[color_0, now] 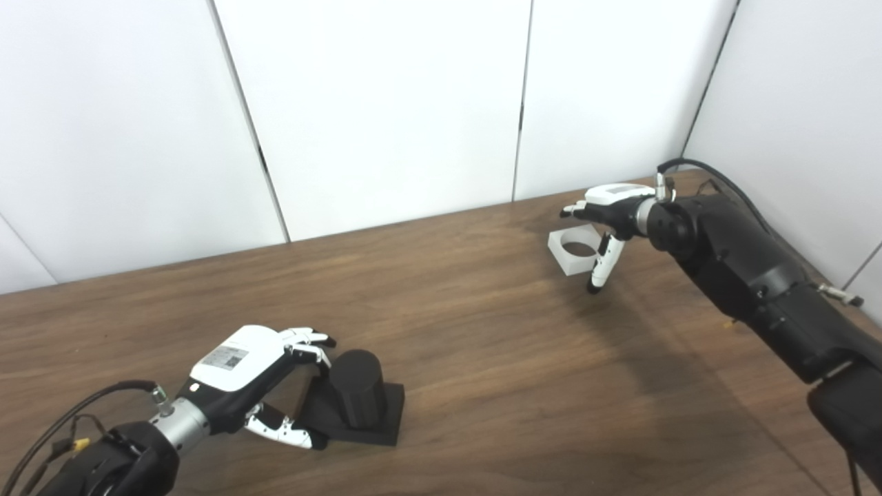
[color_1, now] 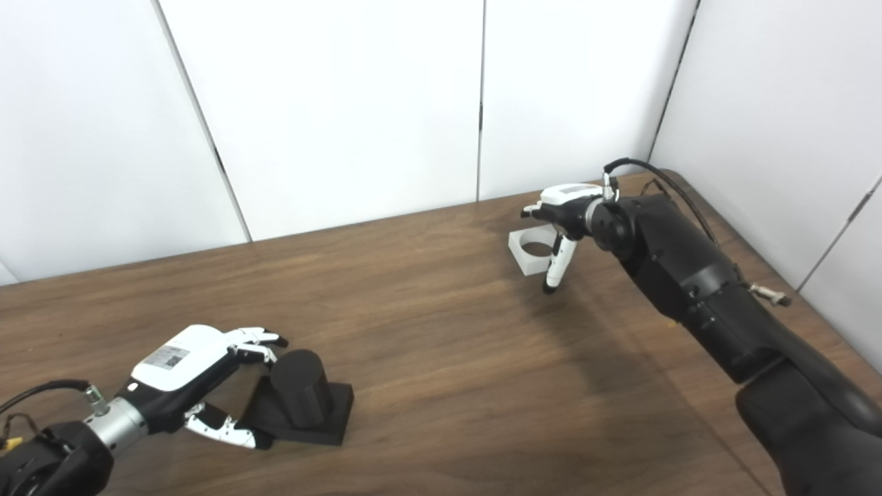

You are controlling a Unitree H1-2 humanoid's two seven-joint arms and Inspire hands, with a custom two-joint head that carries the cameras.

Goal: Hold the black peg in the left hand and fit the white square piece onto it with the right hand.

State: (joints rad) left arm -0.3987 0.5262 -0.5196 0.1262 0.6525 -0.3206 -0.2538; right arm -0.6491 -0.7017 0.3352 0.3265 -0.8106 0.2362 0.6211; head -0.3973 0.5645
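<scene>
In the left eye view, the left hand (color_0: 258, 382) is half closed at the black peg (color_0: 358, 403), fingers above its near side and thumb at its base, gripping it. The peg stands upright on its square base, long axis vertical.

In the right eye view, the right hand (color_1: 561, 224) hovers open over the white square piece (color_1: 530, 251), which lies flat beneath its fingers, round hole facing up. This view shows the table (color_1: 448, 344) edge beyond the right arm.

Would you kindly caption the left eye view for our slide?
Left hand holding black cylindrical peg; right hand open over white square piece.
</scene>
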